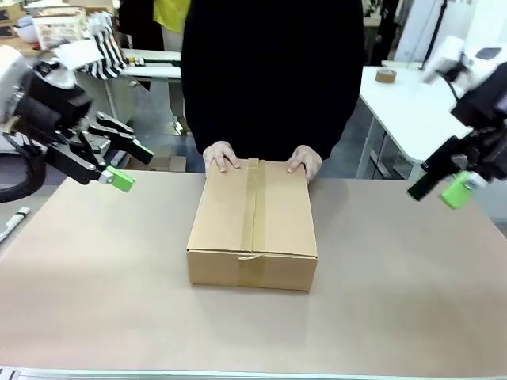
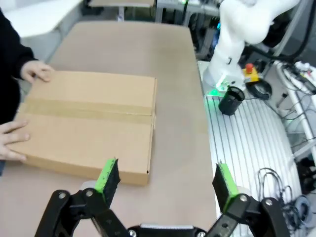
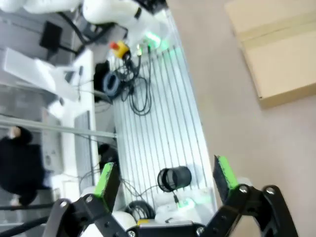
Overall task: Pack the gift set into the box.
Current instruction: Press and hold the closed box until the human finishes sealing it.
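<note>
Closed brown box (image 1: 253, 226) at the middle of the bench (image 1: 87, 301), flaps down, with a strip of tape (image 1: 255, 207) along the top seam and over the near face. Long axis near to far, in line with the tape, one short end toward the robot and the two long sides facing left and right. On the far top corners, a person's one hand (image 1: 223, 157) left of the tape and other hand (image 1: 305, 161) right of it, both flat on the cardboard. Left fingers (image 1: 120, 180) raised off the bench at the left, spread wide, nothing between the green pads; seen from the left wrist, the box's left long side close beyond the pads. Right fingers (image 1: 458, 191) raised at the right, likewise spread and empty, well apart from the box. Box therefore to the right of the left fingers and to the left of the right ones. Left perhaps a little nearer, though hard to judge with both held high. Sealed as it stands, so probably either packed already or due for opening first. Any two-armed hold best taken across the short axis, on the long sides.
</note>
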You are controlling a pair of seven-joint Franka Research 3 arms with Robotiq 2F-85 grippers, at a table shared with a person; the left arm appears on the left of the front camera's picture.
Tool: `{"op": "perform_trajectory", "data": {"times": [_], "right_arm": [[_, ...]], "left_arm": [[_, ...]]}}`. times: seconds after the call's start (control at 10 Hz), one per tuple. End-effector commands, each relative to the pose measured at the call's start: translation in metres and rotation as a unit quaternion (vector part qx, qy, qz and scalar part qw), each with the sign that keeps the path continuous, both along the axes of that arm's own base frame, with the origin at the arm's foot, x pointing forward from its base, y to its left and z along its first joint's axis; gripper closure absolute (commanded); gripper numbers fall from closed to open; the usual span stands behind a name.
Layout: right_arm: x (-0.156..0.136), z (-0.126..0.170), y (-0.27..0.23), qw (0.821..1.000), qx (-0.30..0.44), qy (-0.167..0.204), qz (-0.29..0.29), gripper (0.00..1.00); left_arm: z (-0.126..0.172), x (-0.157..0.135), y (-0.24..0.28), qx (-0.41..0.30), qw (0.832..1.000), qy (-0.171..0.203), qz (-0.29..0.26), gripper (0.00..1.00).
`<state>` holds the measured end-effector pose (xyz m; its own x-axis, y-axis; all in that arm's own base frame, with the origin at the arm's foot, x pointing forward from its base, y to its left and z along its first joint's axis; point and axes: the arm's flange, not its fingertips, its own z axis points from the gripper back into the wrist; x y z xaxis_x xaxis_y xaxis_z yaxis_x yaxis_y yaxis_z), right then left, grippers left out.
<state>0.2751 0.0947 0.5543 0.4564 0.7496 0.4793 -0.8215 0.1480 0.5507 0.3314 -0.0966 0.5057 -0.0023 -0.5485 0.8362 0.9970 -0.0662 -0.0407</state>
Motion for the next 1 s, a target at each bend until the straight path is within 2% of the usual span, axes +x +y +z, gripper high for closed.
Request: {"op": "perform_trajectory", "data": {"times": [0.0,0.1,0.2,0.3,0.4,0.5,0.6,0.8,0.9], "right_arm": [[0.029,-0.005,0.011,0.996,0.002,0.037,-0.079,0.00],[0.000,0.000,0.000,1.000,0.000,0.000,0.000,0.00],[0.034,-0.022,0.016,0.984,0.115,-0.103,0.084,0.00],[0.062,-0.045,0.051,0.937,0.194,-0.235,0.172,0.00],[0.084,-0.073,0.083,0.888,0.176,-0.371,0.208,0.00],[0.095,-0.094,0.099,0.867,0.201,-0.409,0.203,0.00],[0.100,-0.112,0.112,0.863,0.199,-0.425,0.189,0.00],[0.108,-0.147,0.136,0.873,0.174,-0.432,0.144,0.00],[0.115,-0.165,0.136,0.888,0.182,-0.419,0.054,0.00]], "left_arm": [[0.001,0.012,0.006,0.019,1.000,0.012,0.016,0.00],[0.000,0.000,0.000,0.000,1.000,0.000,0.000,0.00],[-0.014,0.014,-0.017,-0.027,0.997,-0.053,-0.042,0.00],[-0.035,0.031,-0.039,-0.067,0.989,-0.090,-0.095,0.00],[-0.057,0.047,-0.057,-0.106,0.982,-0.096,-0.126,0.00],[-0.072,0.058,-0.065,-0.104,0.981,-0.119,-0.113,0.00],[-0.083,0.063,-0.069,-0.116,0.979,-0.127,-0.108,0.00],[-0.113,0.074,-0.077,-0.133,0.976,-0.146,-0.091,0.00],[-0.133,0.083,-0.079,-0.140,0.977,-0.138,-0.087,0.00]]}}
